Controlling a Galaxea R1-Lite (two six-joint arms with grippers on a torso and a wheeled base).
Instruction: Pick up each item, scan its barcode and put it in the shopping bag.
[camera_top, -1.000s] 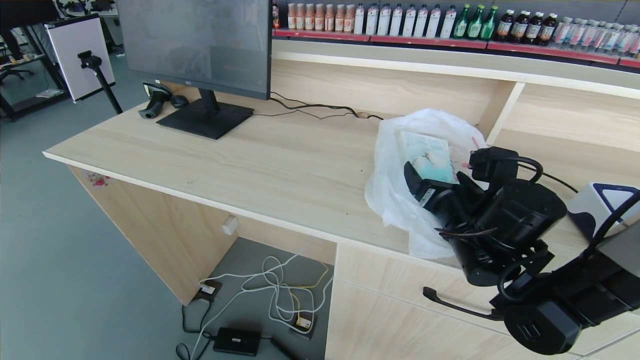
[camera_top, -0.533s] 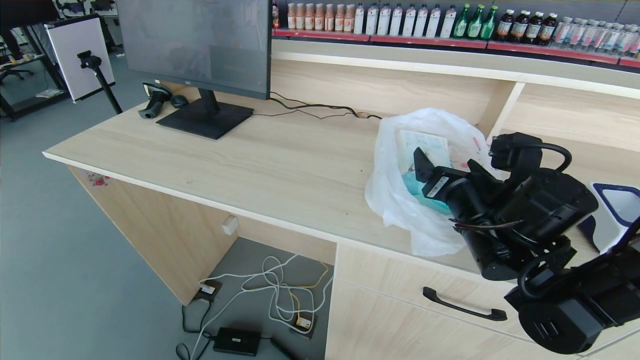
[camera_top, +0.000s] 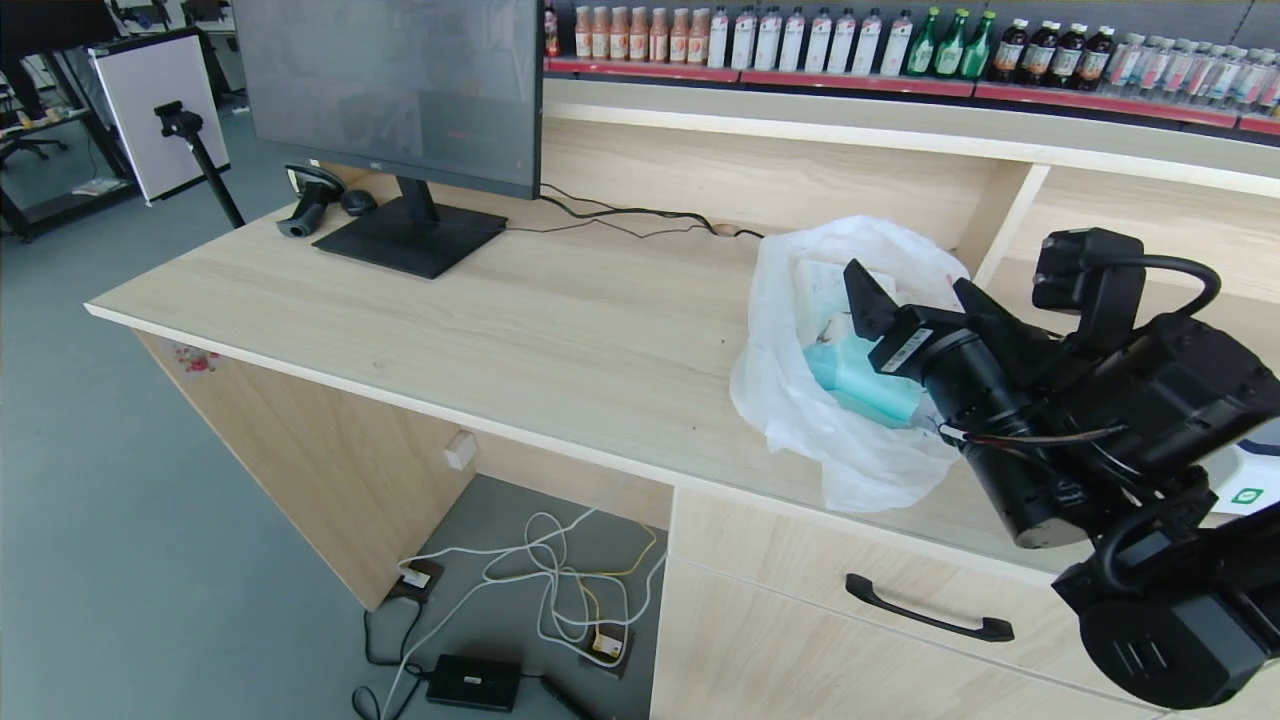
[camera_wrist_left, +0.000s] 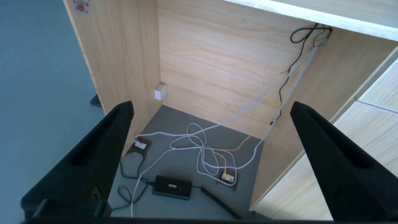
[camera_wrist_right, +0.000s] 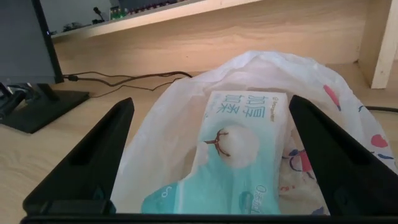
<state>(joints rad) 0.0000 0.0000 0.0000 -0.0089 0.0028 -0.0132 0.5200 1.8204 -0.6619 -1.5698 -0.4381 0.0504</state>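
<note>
White plastic bag (camera_top: 800, 420) (camera_wrist_right: 161, 143) is sitting on the wooden counter (camera_top: 550, 320), toward its right end, with its mouth gaping open. A teal and white pack (camera_top: 850, 370) (camera_wrist_right: 249, 155) is lying inside the bag, its printed face showing through the opening. A second item with a red and pink pattern is showing beside the pack in the right wrist view, too crumpled to identify.

The right gripper (camera_top: 915, 295) (camera_wrist_right: 210, 102) is hovering just at the bag's mouth, pointing in at the pack. Its fingers are standing wide apart with nothing between them; whether they are touching the plastic is unclear.

The left gripper (camera_wrist_left: 211, 109) is hanging low beside the counter, facing the recess beneath it. Its fingers are likewise spread wide and holding nothing. Cables (camera_wrist_left: 199, 149) (camera_top: 540, 580) are lying tangled on the floor inside that recess.

A monitor (camera_top: 390, 80) is standing at the counter's far left, well apart from the bag, and a handheld scanner (camera_top: 305, 205) is resting just beside its base. Bottles (camera_top: 900, 45) are lining the shelf behind the counter.
</note>
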